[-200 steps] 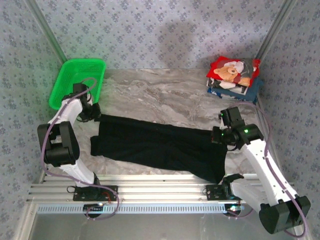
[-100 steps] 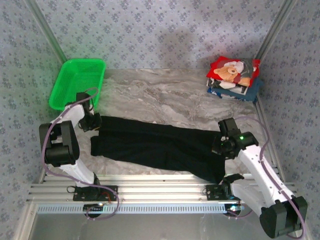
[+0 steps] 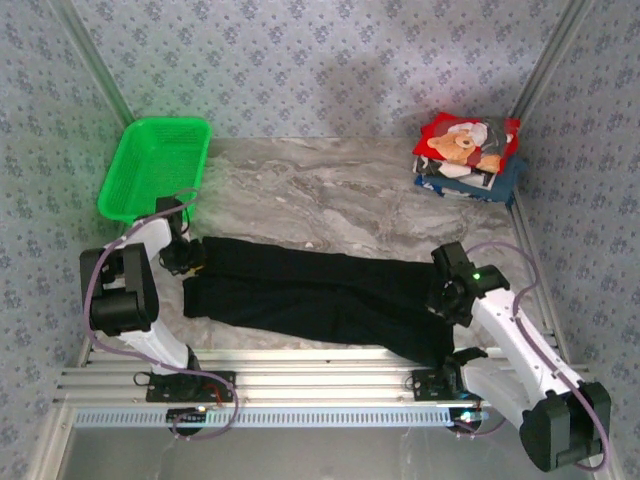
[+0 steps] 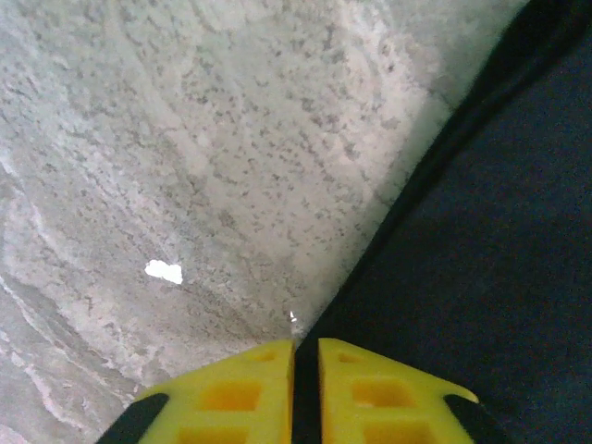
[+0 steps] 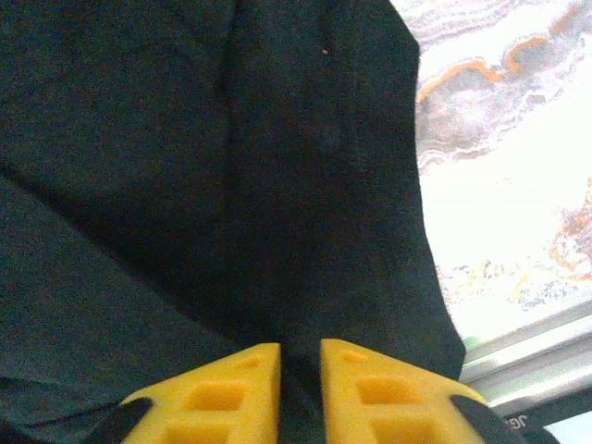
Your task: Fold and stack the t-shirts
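A plain black t-shirt (image 3: 320, 295) lies as a long folded band across the near part of the table. My left gripper (image 3: 183, 263) is down at its left end. Its yellow jaws (image 4: 306, 342) stand a slit apart, and the shirt's edge (image 4: 481, 231) runs into the gap. My right gripper (image 3: 447, 300) is above the shirt's right end. Its jaws (image 5: 301, 347) stand slightly apart over the black cloth (image 5: 231, 139). The folded t-shirts (image 3: 468, 150) are stacked at the far right corner, the red teddy-bear one on top.
A green mesh basket (image 3: 150, 165) stands at the far left corner. The marble tabletop (image 3: 320, 190) lies between it and the stack. A small white speck (image 4: 164, 271) sits on the table by the left gripper. The table's metal front rail (image 5: 536, 356) is close beyond the shirt's right end.
Both grippers have drawn toward the near edge. Both pairs of jaws have parted a little.
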You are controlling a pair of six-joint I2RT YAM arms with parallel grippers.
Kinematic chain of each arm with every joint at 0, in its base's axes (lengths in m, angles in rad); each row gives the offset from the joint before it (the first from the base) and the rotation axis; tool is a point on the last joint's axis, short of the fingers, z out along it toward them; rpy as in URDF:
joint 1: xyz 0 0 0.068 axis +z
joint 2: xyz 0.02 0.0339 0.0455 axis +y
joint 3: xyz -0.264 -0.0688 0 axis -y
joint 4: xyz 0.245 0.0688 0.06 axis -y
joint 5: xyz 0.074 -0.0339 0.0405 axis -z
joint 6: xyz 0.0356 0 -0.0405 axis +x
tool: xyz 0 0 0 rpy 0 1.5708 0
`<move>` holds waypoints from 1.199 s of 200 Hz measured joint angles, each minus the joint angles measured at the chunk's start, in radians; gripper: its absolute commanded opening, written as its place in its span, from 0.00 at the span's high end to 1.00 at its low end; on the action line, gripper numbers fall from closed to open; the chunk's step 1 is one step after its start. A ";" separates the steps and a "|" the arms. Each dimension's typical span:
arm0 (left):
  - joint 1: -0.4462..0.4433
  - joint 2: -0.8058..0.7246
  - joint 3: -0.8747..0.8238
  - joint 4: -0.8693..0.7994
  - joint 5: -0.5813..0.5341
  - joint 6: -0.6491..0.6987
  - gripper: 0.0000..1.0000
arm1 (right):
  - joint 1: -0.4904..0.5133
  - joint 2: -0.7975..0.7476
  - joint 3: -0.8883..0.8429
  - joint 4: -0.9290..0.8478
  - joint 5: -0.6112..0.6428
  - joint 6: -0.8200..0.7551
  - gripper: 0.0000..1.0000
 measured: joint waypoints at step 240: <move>-0.388 -0.453 0.020 0.162 0.309 -0.127 0.21 | 0.012 0.752 0.366 0.462 -0.362 -0.458 0.56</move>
